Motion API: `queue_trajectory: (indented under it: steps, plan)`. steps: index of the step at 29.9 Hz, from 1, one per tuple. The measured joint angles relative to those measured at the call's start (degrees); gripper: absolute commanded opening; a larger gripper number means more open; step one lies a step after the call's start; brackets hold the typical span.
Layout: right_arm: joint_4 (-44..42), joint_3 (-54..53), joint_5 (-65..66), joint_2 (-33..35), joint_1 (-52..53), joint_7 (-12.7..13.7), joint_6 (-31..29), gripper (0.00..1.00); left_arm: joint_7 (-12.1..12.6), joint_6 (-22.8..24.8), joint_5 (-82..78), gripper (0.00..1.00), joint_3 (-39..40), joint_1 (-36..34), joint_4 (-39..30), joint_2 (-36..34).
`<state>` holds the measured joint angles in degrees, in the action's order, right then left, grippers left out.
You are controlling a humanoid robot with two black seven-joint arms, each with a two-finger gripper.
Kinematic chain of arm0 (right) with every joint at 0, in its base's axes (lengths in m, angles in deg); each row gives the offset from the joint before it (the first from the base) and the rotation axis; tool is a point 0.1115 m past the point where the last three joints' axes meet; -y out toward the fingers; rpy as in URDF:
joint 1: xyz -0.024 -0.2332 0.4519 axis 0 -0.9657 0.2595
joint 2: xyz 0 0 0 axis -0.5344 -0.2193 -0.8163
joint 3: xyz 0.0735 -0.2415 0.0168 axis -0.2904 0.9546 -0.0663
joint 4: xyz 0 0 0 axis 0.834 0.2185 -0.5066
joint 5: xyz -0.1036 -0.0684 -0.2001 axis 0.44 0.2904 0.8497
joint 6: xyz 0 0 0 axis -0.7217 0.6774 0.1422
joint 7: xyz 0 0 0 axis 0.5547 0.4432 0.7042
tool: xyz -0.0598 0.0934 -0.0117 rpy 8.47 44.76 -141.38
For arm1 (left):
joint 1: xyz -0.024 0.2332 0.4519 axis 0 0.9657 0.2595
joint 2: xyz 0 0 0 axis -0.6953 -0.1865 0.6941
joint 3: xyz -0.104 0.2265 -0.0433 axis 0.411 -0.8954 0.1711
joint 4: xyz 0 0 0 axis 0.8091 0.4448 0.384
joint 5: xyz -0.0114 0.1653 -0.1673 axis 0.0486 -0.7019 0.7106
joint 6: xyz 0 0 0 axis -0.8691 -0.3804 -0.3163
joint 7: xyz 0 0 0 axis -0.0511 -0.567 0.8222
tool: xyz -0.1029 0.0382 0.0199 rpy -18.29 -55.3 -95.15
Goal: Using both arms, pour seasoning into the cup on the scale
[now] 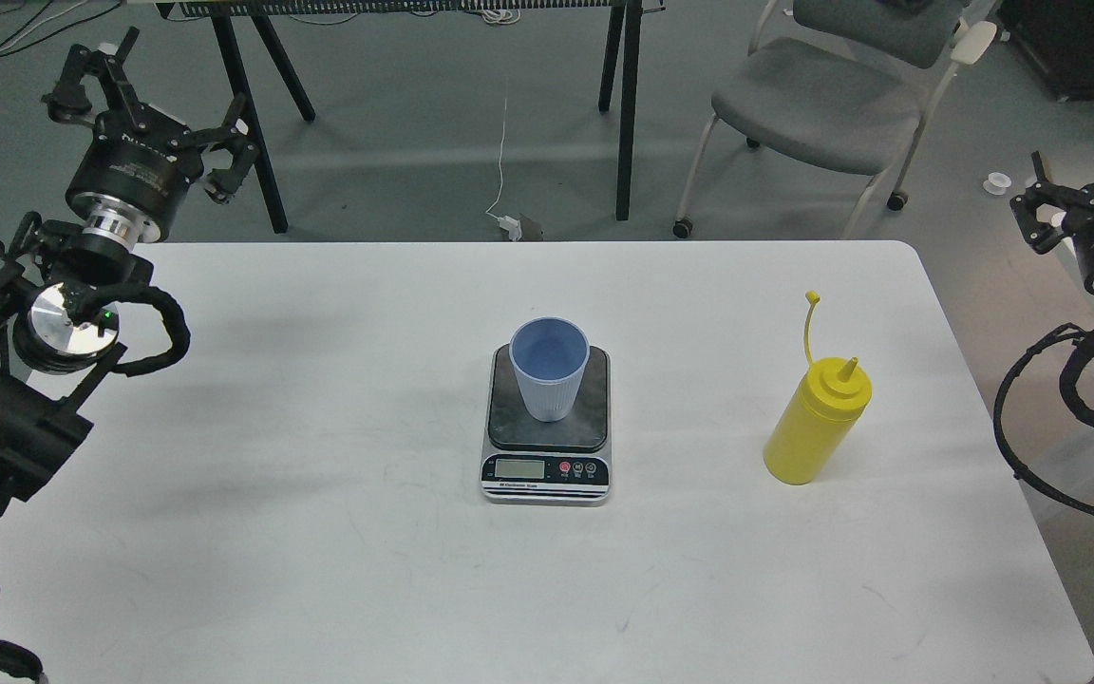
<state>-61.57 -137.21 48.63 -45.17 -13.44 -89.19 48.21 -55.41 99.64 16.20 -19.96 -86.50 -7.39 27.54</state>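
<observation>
The light blue ribbed cup (pixel 549 370) stands upright on the dark platform of the scale (pixel 547 470) at the table's middle. The yellow seasoning bottle (pixel 818 423) stands upright to the right of the scale, its cap strap sticking up. My left gripper (pixel 156 112) is open and empty, raised beyond the table's far left corner, far from the cup. My right gripper (pixel 1090 190) is open and empty at the view's right edge, off the table's right side, well above and right of the bottle. One of its fingers is cut off by the frame.
The white table (pixel 319 532) bears only the scale and bottle. A grey chair (pixel 822 100) and black table legs (pixel 625 114) stand behind it. A second white table (pixel 1093 256) is at the right, close to my right arm.
</observation>
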Motion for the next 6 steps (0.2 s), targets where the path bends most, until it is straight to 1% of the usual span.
queue_trajectory:
  steps: [6]
  plan:
    - [0.04,-0.19,-0.10,-2.08,0.60,-0.16,0.00,0.99,-0.12,-0.18,0.00,1.00,-0.10,1.13,-0.25,-0.10]
